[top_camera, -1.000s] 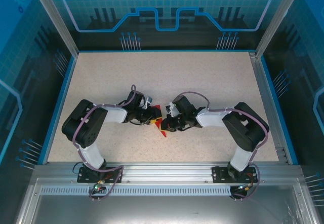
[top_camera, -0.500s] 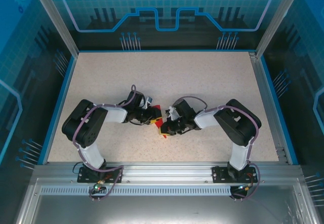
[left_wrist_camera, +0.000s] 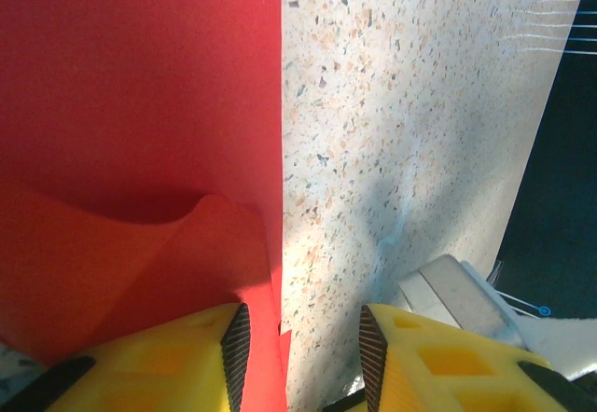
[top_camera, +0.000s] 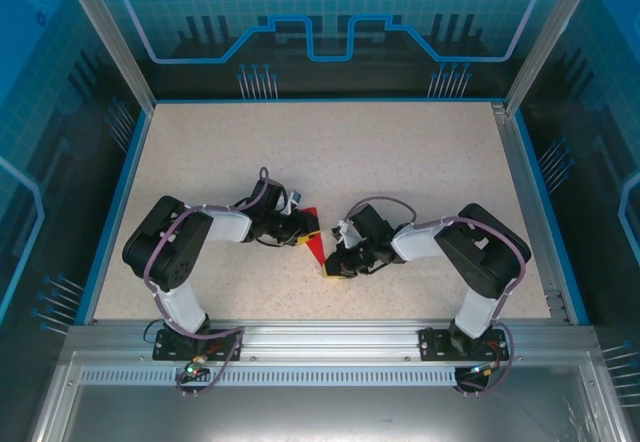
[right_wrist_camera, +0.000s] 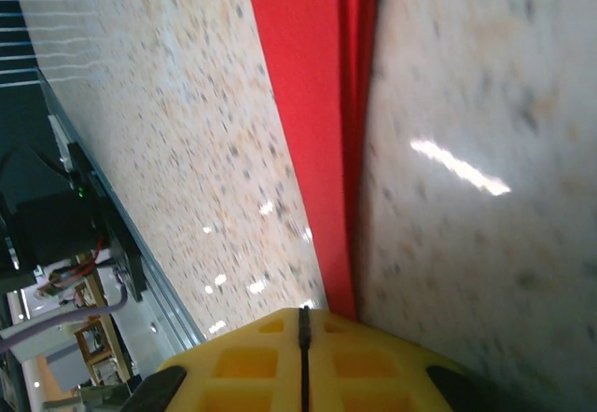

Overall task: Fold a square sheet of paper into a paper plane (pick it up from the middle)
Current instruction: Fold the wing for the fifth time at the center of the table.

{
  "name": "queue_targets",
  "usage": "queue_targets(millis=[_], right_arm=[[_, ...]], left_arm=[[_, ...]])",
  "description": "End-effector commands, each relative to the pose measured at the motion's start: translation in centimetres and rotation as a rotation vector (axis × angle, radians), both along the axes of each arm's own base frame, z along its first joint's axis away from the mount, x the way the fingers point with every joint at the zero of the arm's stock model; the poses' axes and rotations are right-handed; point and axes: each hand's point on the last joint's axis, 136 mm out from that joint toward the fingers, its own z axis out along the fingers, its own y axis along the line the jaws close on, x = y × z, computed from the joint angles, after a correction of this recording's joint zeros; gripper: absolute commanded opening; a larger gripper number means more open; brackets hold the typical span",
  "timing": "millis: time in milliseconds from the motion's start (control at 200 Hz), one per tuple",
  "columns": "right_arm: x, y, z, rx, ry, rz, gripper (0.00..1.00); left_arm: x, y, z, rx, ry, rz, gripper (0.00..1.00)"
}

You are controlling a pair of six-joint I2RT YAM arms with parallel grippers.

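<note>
- Closest to the arm bases, the right gripper (top_camera: 334, 268) has its yellow fingers pressed together, the seam a thin dark line in its wrist view. Its tip sits at the narrow near end of the sheet of paper (top_camera: 315, 245). I cannot tell whether any paper is pinched.
- The sheet lies flat mid-table between the two grippers, folded into a slim red wedge. Its long axis runs near to far, slightly slanted, with the point toward the arm bases and the broad end farther away.
- Seen from the right wrist, the paper (right_wrist_camera: 312, 104) is a smooth matte strip with a darker fold line along one side.
- Just beyond, the left gripper (top_camera: 303, 230) rests at the wedge's broad end with its jaws apart. One ribbed black pad (left_wrist_camera: 235, 347) is over the red, the other over bare table, and a raised flap curls just ahead.
- A second ago the right gripper was farther away and close to the left one, covering more of the paper. Now it is nearer and the wedge shows longer; the left arm has not shifted.
- The table (top_camera: 400, 162) is pale, speckled like stone, with a blue rim.
</note>
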Motion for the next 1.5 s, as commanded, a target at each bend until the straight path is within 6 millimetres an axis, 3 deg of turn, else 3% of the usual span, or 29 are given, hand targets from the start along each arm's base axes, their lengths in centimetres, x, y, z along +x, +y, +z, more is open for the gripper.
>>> queue_targets(millis=[0, 120, 245, 440, 625, 1005, 1195, 1360, 1495], right_arm=[[-1.9, -1.4, 0.0, -0.069, 0.044, 0.014, 0.08], [0.4, 0.2, 3.4, -0.003, -0.053, -0.010, 0.07], [2.6, 1.7, 5.3, 0.040, -0.100, -0.055, 0.06], [5.9, 3.4, 5.2, 0.050, -0.120, -0.145, 0.06], [6.9, 2.9, 2.2, -0.032, -0.093, -0.192, 0.05], [6.6, 1.5, -0.2, -0.066, -0.059, -0.180, 0.05], [5.3, -0.5, -2.7, -0.163, -0.019, -0.165, 0.05], [3.3, -1.9, -4.4, -0.204, 0.035, -0.116, 0.02], [3.0, -2.4, -4.4, -0.193, 0.054, -0.090, 0.02]], left_arm=[[-1.7, 1.1, -3.1, 0.077, 0.098, 0.009, 0.39], [-1.7, 1.1, -3.2, 0.062, 0.118, 0.034, 0.39], [-1.9, 1.0, -3.2, 0.044, 0.136, 0.065, 0.39], [-2.1, 0.9, -3.3, 0.049, 0.142, 0.096, 0.39], [-2.4, 0.9, -3.2, 0.046, 0.142, 0.113, 0.39], [-2.2, 0.7, -2.4, 0.035, 0.119, 0.101, 0.40], [-2.1, 0.7, -1.9, 0.035, 0.101, 0.092, 0.41], [-1.3, 0.1, 0.5, 0.026, 0.023, 0.036, 0.49], [-0.2, -0.4, 4.5, 0.012, -0.104, -0.005, 0.57]])
